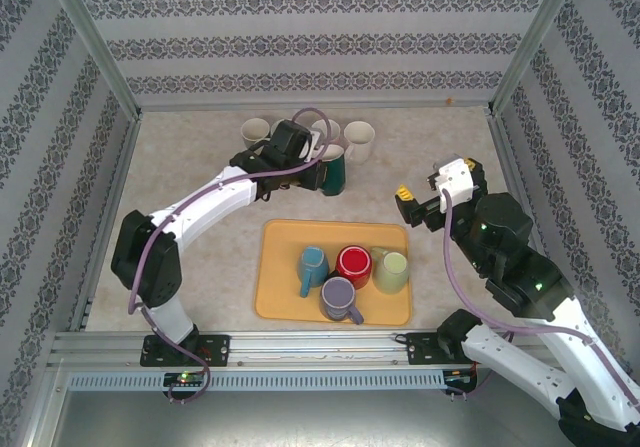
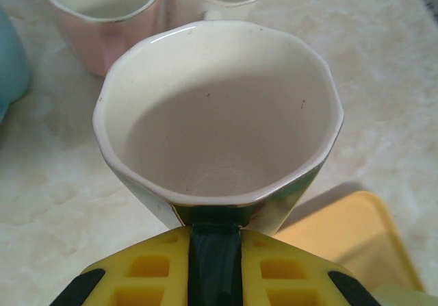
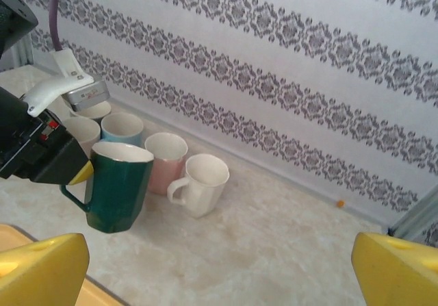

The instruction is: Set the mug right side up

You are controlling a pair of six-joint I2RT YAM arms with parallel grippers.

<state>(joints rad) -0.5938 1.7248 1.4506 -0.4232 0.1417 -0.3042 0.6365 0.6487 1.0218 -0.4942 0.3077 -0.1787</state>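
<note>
Now the left gripper [image 1: 303, 157] is closed on the handle side of the green mug [image 1: 333, 174]. The mug is mouth-up, with its cream inside facing the wrist camera; whether its base touches the worktop [image 1: 200, 257] I cannot tell. Just beyond that gripper stand a pink mug [image 3: 164, 162] and a white mug [image 3: 202, 183]. Behind it, toward the bases, a yellow tray [image 1: 283, 302] carries four mugs. Well right, the right gripper [image 1: 418, 202] hangs with its jaws spread wide, holding nothing.

White arm shells [image 1: 200, 207], black joints [image 1: 140, 255], purple cables [image 1: 452, 257] — yellow-tipped left claw [image 1: 312, 170], yellow-tipped right claw [image 1: 425, 195], small green lights [image 1: 483, 229]
</note>
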